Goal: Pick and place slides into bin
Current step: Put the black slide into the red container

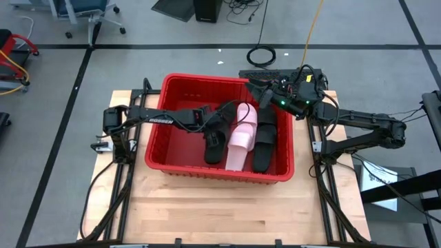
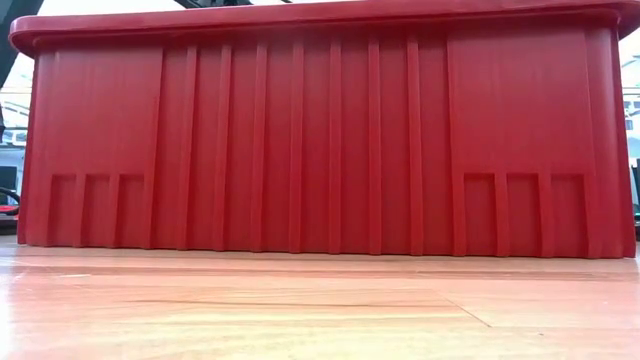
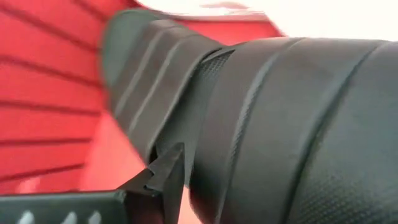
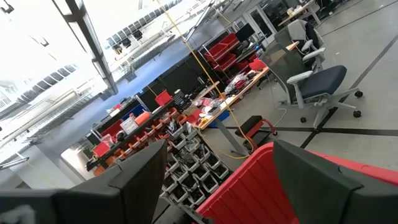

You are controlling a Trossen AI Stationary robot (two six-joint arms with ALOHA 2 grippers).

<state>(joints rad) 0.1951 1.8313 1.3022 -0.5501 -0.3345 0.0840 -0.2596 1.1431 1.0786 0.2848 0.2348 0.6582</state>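
Several slides lie inside the ribbed red bin [image 1: 157,148] on the wooden counter [image 1: 207,213]: some matte black [image 1: 265,141], some pale pink [image 1: 241,134]. The left claw [image 1: 215,122] grips a black slide [image 1: 215,143]; the right claw [image 1: 265,96], open, hovers over the rim.

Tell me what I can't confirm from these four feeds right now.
- Contents of the large red ribbed plastic bin: low view shows only its wall.
- Left gripper fingers: hidden among the matte black slide sandals in the high view; a black strap fills the left wrist view.
- Total slides: overlapping beside the pale pink slide sandals.
- Right gripper: nothing visible between its fingers.
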